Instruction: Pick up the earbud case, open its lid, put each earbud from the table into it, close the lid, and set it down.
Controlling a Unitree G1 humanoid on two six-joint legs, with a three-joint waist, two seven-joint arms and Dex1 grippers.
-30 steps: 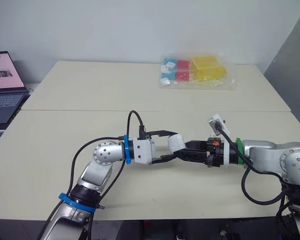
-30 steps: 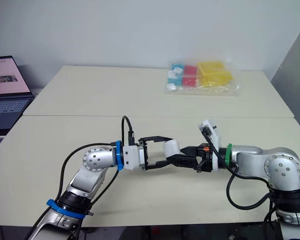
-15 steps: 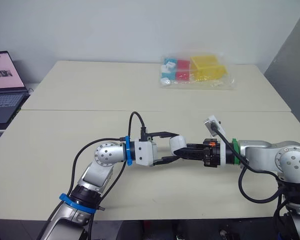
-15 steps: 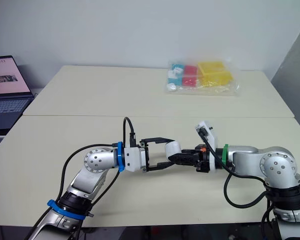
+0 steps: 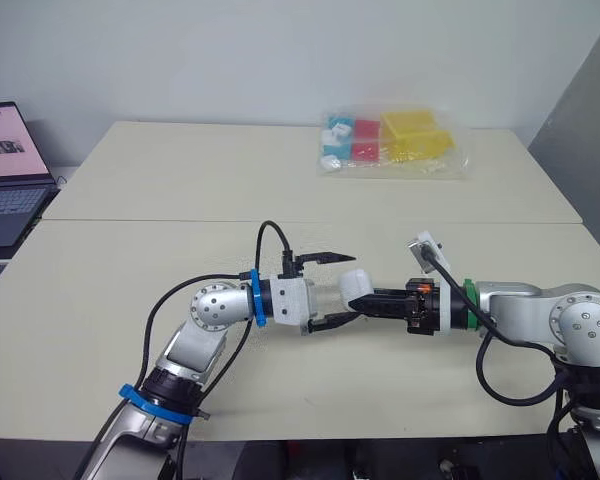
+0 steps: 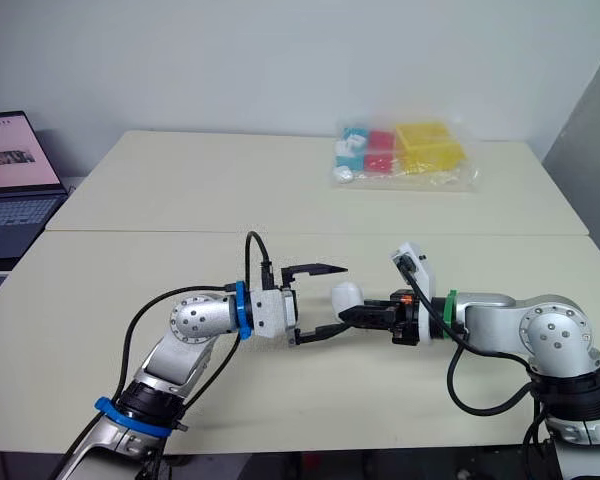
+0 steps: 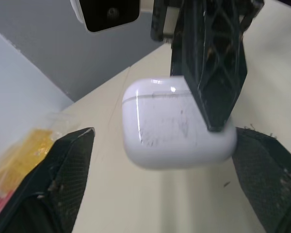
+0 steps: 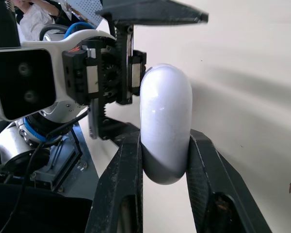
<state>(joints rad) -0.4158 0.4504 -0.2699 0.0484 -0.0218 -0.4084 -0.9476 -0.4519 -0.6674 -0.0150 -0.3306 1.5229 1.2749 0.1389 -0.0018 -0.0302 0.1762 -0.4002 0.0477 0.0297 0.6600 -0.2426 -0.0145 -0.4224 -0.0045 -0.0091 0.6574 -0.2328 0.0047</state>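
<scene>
The white earbud case [image 5: 355, 284], lid closed, hangs just above the beige table [image 5: 180, 180] near its front middle. My right gripper [image 8: 165, 145] is shut on it, one black finger pressing each flat side. My left gripper [image 5: 353, 286] faces it from the other side and stands open. Its two fingers sit above and below the case without touching it. In the left wrist view the case [image 7: 177, 121] floats between the spread fingers, with the right gripper's finger [image 7: 211, 73] across it.
A clear plastic bag [image 5: 392, 143] with yellow, red and blue boxes lies at the table's far right. An open laptop [image 5: 5, 170] stands off the left edge. A seam [image 5: 130, 221] crosses the table beyond the arms.
My right gripper has closed onto the case. My left gripper, which was shut on the case, has spread its fingers and let go. The case has stayed where it was.
</scene>
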